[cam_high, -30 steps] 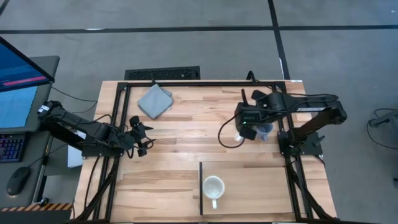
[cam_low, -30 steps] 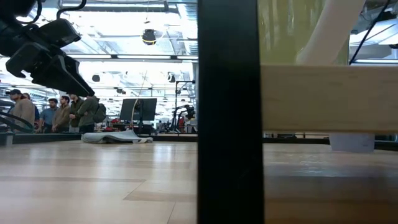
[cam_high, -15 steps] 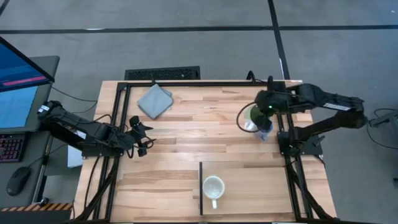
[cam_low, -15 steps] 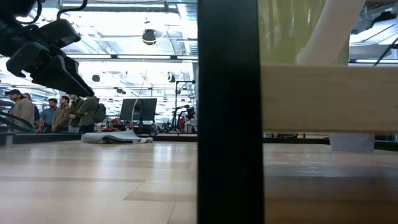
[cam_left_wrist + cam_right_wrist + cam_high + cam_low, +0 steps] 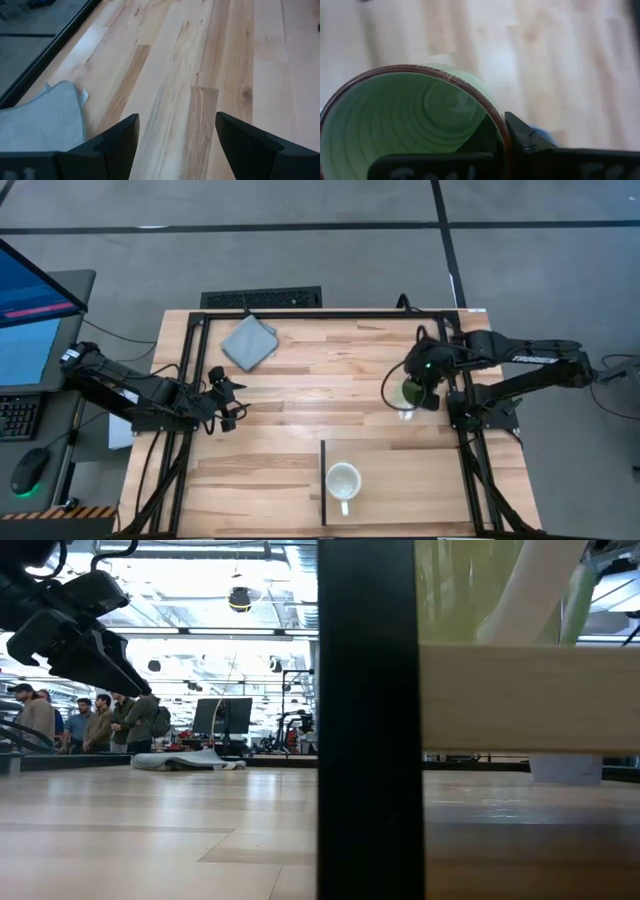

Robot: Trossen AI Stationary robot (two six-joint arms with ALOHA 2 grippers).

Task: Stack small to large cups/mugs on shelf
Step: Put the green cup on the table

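1. The cream-white mug (image 5: 343, 481) is seen upright on the shelf (image 5: 400, 490), a pale wood panel at the near edge of the table (image 5: 300, 420); the mug stands just beside the panel's thin dark strip (image 5: 323, 483).
2. In the low view, the dark strip (image 5: 366, 720) and the panel edge (image 5: 530, 698) fill the foreground, and the mug itself cannot be made out there.
3. The left gripper (image 5: 229, 398) is held over the left side of the table, well apart from all mugs. Its fingers (image 5: 118, 145) are seen spread apart with nothing between them.
4. The right gripper (image 5: 416, 385) is positioned near the right edge of the table, beyond the shelf. Its fingers (image 5: 522, 137) are clamped on the rim of the green mug (image 5: 408, 392), whose ribbed green interior (image 5: 410, 120) is seen in the right wrist view.
5. The blue-grey mug cannot be identified with certainty.
6. A grey folded cloth (image 5: 248, 341) lies at the far left of the table, apart from both grippers.
7. People (image 5: 90, 720) are seen standing in the room beyond the table.
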